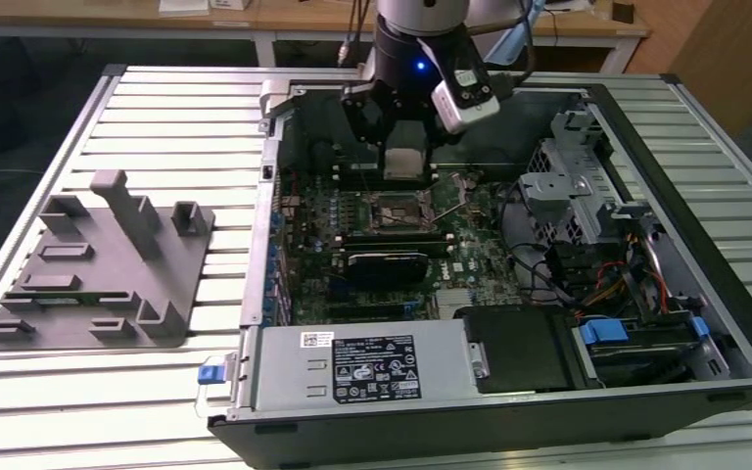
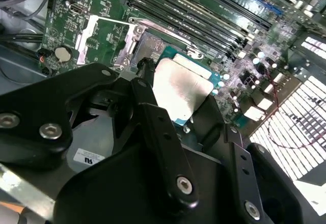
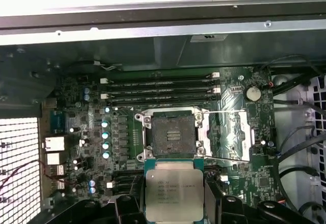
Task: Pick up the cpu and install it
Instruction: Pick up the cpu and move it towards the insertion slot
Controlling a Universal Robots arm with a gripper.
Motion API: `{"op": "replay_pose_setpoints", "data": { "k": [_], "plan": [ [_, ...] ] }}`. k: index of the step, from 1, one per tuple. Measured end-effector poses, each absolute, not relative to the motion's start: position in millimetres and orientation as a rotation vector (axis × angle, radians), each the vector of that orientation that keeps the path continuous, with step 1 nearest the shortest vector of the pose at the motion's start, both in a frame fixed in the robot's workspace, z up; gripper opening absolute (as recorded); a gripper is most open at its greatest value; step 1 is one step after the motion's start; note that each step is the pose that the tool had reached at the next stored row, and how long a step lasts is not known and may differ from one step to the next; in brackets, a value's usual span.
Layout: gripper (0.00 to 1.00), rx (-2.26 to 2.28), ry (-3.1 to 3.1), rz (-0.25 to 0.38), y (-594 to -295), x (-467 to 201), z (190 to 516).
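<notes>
Black two-finger gripper (image 1: 403, 157) was closed to the width of the small, flat, square, silver-topped cpu (image 3: 174, 193), one finger on each of two opposite edges. The cpu hung clear above the green motherboard (image 3: 102, 132) inside the open black computer case (image 1: 689, 323), not yet seated. In the first wrist view it sat just beside the black square socket (image 3: 173, 135), which was empty, with its silver load plate (image 3: 232, 132) swung open to one side.

Risks, as judged from here:
- Offset: the cpu was not over the socket. Any sideways error on the way down would likely land a corner on the metal frame or the contacts and bend them.
- Rotation: keying marks could not be read. A wrong orientation would not drop in, and pressing would do damage.
- Tilt: levelness could not be confirmed. One edge might seat first.
- Grip: the hold was on thin edges only, so a slip would drop the chip onto the board.
- Clearance: the fingers might foul the socket frame or the open plate
</notes>
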State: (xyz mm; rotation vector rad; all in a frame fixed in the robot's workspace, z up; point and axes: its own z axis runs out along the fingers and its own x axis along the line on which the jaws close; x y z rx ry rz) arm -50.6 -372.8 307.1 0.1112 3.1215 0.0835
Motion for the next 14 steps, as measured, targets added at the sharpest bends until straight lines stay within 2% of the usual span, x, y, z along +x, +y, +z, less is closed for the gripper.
{"op": "replay_pose_setpoints", "data": {
  "k": [14],
  "plan": [
    [0.55,0.101,3.122,0.083,-371.2,-48.0,288.1]
  ]
}}
